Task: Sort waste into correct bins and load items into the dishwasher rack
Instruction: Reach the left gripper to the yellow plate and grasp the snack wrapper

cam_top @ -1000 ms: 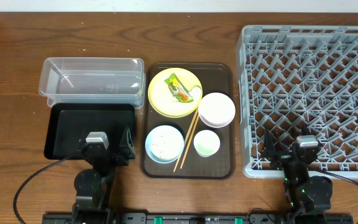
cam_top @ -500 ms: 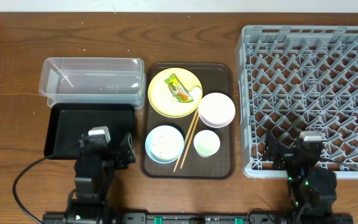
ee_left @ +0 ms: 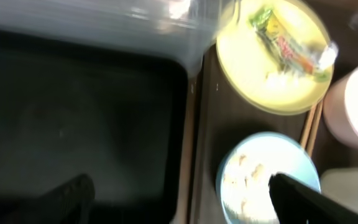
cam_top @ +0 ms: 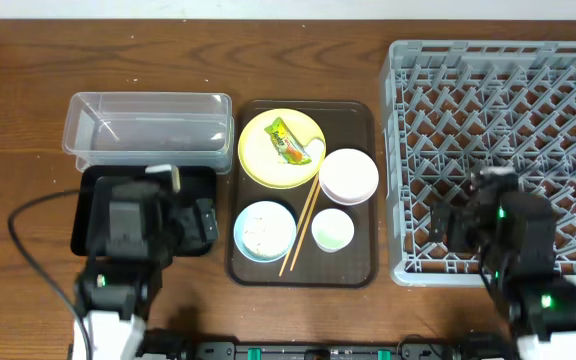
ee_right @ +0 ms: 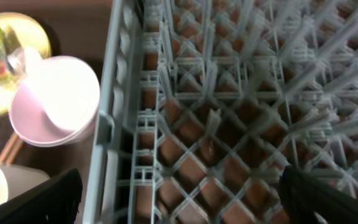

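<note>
L gripper (ee_left: 185, 196) spread over black tray (ee_left: 73, 112); R gripper (ee_right: 185, 193) spread over rack (ee_right: 118, 74)

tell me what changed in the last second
Both grippers tilted, staying nearly in place: the left arm now hangs over the black tray, the right arm over the near left corner of the rack. The left fingers and right fingers are open and hold nothing. The yellow plate, wrapper, white bowl, blue bowl, cup, chopsticks and clear tub stayed put.
</note>
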Controlling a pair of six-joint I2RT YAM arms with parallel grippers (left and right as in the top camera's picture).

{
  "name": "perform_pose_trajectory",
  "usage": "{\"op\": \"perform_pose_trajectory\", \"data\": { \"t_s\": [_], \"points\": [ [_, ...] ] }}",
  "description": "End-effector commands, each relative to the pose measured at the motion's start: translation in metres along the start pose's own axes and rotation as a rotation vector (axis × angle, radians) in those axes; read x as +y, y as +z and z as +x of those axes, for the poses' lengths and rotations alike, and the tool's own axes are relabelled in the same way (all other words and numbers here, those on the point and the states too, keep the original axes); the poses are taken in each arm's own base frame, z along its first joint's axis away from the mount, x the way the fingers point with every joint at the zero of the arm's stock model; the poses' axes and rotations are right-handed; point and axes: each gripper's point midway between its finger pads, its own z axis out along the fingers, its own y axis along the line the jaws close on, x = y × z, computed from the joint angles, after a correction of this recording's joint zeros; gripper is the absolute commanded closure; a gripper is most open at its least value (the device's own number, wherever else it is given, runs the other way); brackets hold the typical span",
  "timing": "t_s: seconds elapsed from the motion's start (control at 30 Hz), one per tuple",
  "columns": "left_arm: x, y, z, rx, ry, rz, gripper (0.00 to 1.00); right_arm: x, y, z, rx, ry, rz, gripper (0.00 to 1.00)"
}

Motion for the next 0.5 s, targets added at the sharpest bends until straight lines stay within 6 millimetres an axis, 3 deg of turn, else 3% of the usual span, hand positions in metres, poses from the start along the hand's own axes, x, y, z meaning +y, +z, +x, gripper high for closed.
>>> {"op": "perform_pose_trajectory", "data": {
  "t_s": [0.0, 0.23, 0.47],
  "points": [
    [-0.006, -0.003, -0.008, 0.08, -0.025, 0.006, 0.07, -0.001, -0.002, -0.02, 0.029, 0.014, 0.018, 0.01],
    [-0.003, 0.004, 0.012, 0.242, -0.044, -0.021, 0.07, 0.001, 0.007, -0.029, 0.067, 0.015, 0.022, 0.01],
    [-0.012, 0.007, 0.004, 0.215, -0.044, 0.029, 0.08, 0.001, 0.007, -0.029, 0.064, 0.014, 0.022, 0.01]
  ]
}}
